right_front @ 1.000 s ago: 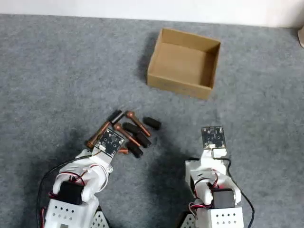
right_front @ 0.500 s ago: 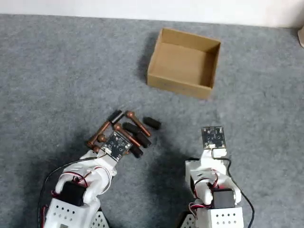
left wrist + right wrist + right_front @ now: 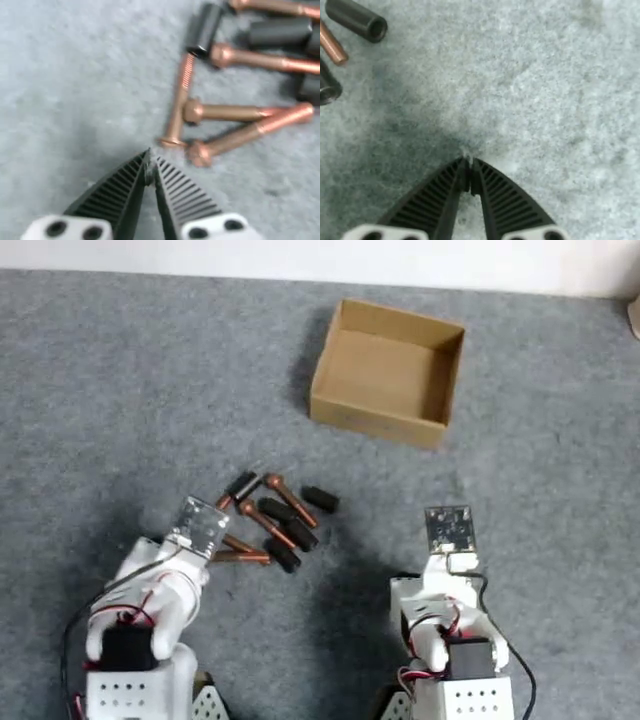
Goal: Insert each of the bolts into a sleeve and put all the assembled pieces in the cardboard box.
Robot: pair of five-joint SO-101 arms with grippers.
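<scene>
The left pincer (image 3: 150, 170) was shut and held nothing, its tips poised just short of the heads of the nearest copper bolts (image 3: 227, 111). These lay loose on the grey desk (image 3: 120, 390), touching and fanned against one another, with the black sleeves (image 3: 280, 32) just beyond them in the same heap. None looked assembled yet. The cardboard box (image 3: 375, 418) stood well apart, farther up the desk. The right pincer (image 3: 469, 175) was likewise closed and empty, low over bare desk beside the heap. To take a bolt cleanly, the left jaws would probably need to open first, then close across one outer shaft near its head, leaving the threaded end free and its neighbours undisturbed.
</scene>
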